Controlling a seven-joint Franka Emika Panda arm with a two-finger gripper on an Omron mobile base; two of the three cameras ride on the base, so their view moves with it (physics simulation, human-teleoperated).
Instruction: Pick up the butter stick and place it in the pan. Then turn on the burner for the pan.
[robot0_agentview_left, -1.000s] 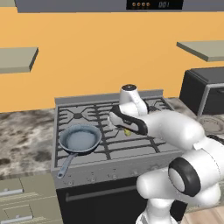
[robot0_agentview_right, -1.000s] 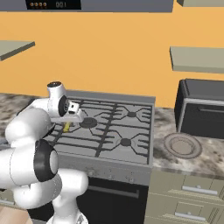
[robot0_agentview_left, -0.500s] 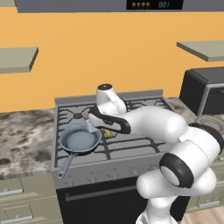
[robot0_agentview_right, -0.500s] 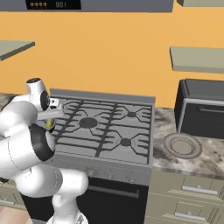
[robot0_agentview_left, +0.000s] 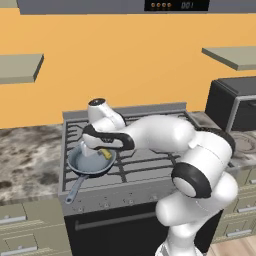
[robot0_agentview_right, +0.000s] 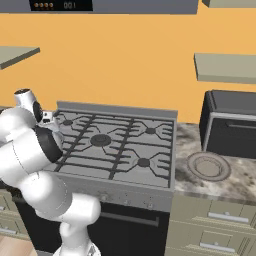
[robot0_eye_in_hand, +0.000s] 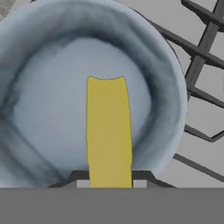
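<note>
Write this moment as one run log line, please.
phase: carry butter to pan | gripper: shut on butter | butter: above pan, not released | burner: not yet turned on

The scene is being lit evenly and brightly, with no single source to be made out. Only a soft shadow is being cast under the pan (robot0_agentview_left: 90, 162) on the stove (robot0_agentview_right: 120, 145). No glare is being thrown off the wall (robot0_agentview_left: 130, 60). Both base views are being rendered slightly soft. In the hand view the butter (robot0_eye_in_hand: 108, 131) is being shown flat and sharp-edged.
</note>
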